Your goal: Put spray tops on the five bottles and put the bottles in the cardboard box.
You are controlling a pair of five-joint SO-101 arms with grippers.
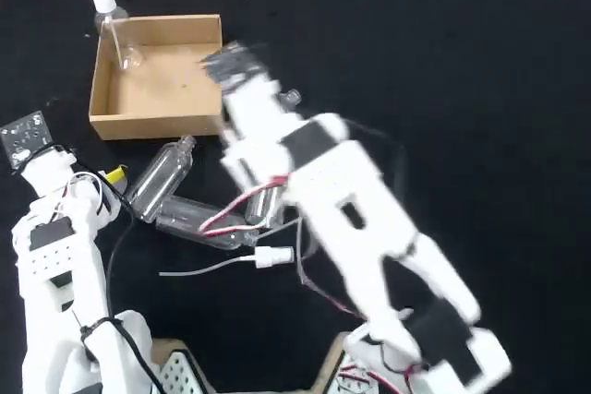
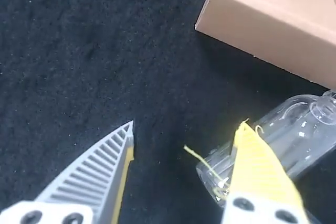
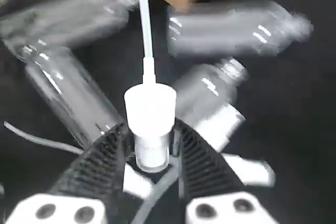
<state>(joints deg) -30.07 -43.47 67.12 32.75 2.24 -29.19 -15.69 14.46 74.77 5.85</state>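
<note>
A: Where is the spray top?
B: The held spray top (image 3: 149, 109) is pinched by its white collar between the black fingers of the right end effector (image 3: 151, 128). Its thin tube points away from the wrist. In the high view that end effector is a blur at the 3 o'clock side of the cardboard box (image 1: 157, 122).

A: And the bottles?
B: The capped bottle (image 1: 115, 29) leans in the box's 11 o'clock corner, with its white top over the rim. Four others lie uncapped on the black table (image 1: 480, 89). The first bottle (image 1: 162, 173) is at the box's 6 o'clock, neck toward the box. The second bottle (image 1: 194, 221) lies just beside it, at its 5 o'clock. The third bottle (image 1: 266, 205) is partly under the right arm (image 1: 342, 191). The fourth bottle (image 1: 291, 97) shows little more than its neck, at the box's 3 o'clock, against that arm.

A: Any other tops?
B: A loose spray top (image 1: 272, 256) lies at the third bottle's 6 o'clock, with its tube trailing toward 9 o'clock.

A: And the left side?
B: The left end effector (image 2: 186, 129) is spread wide and holds nothing. Its yellow fingertip overlaps the first bottle's base, but I cannot tell whether they touch. The left arm (image 1: 51, 265) stands at the table's 8 o'clock.
</note>
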